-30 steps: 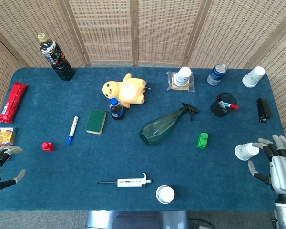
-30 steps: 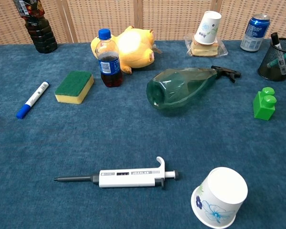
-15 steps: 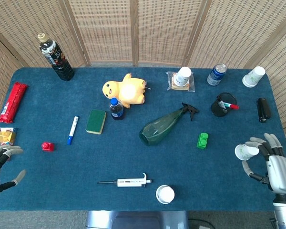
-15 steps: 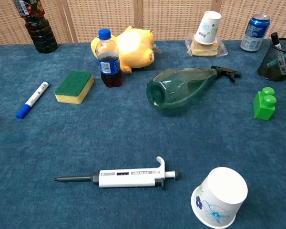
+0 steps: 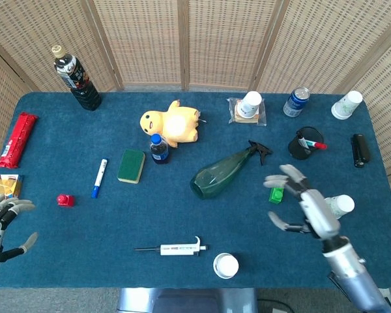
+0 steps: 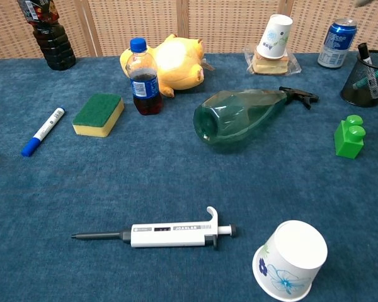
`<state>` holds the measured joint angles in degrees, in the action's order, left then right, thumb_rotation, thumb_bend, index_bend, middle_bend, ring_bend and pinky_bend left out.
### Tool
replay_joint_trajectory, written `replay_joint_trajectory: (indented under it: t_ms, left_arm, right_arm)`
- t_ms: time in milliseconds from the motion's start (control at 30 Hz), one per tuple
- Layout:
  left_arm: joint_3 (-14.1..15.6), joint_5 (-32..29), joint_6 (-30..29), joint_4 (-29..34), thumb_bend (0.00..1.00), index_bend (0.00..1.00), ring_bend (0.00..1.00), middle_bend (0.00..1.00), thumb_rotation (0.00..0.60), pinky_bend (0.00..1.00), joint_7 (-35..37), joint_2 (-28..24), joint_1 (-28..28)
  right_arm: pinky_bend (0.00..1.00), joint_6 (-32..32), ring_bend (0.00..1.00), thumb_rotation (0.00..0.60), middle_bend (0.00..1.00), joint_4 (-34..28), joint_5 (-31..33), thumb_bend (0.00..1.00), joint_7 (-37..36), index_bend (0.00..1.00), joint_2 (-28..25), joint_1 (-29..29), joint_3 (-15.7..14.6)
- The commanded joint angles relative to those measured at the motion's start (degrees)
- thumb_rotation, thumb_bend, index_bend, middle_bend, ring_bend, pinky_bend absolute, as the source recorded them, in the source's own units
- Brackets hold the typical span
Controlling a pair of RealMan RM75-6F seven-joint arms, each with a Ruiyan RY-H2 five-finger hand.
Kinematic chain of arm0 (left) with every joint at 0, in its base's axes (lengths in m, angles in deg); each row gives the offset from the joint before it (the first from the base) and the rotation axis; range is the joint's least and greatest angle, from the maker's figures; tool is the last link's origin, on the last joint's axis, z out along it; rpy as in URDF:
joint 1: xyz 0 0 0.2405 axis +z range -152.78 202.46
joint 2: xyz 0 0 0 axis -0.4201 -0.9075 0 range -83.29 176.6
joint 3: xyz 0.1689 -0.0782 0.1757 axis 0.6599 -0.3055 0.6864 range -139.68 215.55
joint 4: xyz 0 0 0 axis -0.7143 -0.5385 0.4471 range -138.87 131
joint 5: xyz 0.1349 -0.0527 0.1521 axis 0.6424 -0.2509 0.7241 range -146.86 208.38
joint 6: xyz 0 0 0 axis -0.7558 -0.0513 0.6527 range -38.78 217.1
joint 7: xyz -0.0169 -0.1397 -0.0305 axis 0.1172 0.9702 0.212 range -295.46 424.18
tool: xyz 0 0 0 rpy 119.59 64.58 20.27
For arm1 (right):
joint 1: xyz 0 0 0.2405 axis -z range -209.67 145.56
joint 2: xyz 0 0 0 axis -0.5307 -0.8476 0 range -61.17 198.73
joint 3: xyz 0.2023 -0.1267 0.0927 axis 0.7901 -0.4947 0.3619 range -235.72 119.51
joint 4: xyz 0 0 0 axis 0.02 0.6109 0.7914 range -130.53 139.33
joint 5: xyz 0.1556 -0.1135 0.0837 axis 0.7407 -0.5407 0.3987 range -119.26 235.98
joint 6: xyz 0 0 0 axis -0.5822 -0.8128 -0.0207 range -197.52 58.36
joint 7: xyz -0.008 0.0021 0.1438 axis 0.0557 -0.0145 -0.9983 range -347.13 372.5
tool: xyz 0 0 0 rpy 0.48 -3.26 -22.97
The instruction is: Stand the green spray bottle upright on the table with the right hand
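Note:
The green spray bottle (image 5: 222, 172) lies on its side in the middle of the blue table, its black trigger head (image 5: 260, 150) pointing to the far right; the chest view shows the bottle (image 6: 246, 116) too. My right hand (image 5: 307, 207) hovers to the bottle's right with fingers spread, holding nothing, just past the green block (image 5: 277, 192). My left hand (image 5: 1, 220) hovers open at the table's front-left corner. Neither hand shows clearly in the chest view.
Near the bottle are a small cola bottle (image 5: 159, 149), a yellow plush toy (image 5: 171, 124), a sponge (image 5: 131, 165) and a black pen cup (image 5: 305, 143). A pipette (image 5: 173, 248) and an upturned paper cup (image 5: 225, 265) lie in front. Another paper cup (image 5: 342, 205) lies behind my right hand.
My right hand has swung leftward from the table's right edge towards the green block and spray bottle. The left hand and the objects have stayed put.

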<state>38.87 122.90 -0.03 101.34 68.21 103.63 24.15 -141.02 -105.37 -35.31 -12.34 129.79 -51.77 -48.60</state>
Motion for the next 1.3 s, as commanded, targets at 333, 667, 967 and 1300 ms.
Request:
replay_joint_trajectory:
  t_ms: [333, 667, 967, 1300]
  left_arm:
    - [-0.4, -2.5, 3.2, -2.1, 0.33, 0.31, 0.22, 0.31, 0.6, 0.1, 0.9, 1.1, -1.3]
    - [-0.9, -4.2, 5.3, -4.2, 0.33, 0.31, 0.22, 0.31, 0.6, 0.1, 2.2, 2.3, -2.5]
    - [-0.7, -5.1, 6.4, -6.0, 0.33, 0.31, 0.22, 0.31, 0.6, 0.1, 3.4, 3.3, -2.7]
    - [-0.8, -5.4, 6.6, -7.0, 0.33, 0.31, 0.22, 0.31, 0.6, 0.1, 4.1, 3.7, -2.9]
  right_arm:
    - [0.05, 21.8, 0.13, 0.6, 0.3, 0.9, 11.5, 0.4, 10.1, 0.24, 6.8, -17.6, 5.2]
    - [0.06, 28.1, 0.11, 0.6, 0.29, 8.1, 23.6, 0.39, 20.8, 0.24, 13.7, -27.0, 7.8]
    - [0.07, 28.8, 0.08, 0.4, 0.26, 14.9, 33.1, 0.43, 37.0, 0.22, 18.2, -34.2, 6.2]
    - [0.07, 29.1, 0.07, 0.228, 0.25, 17.6, 40.9, 0.5, 46.4, 0.21, 20.5, -38.7, 3.3]
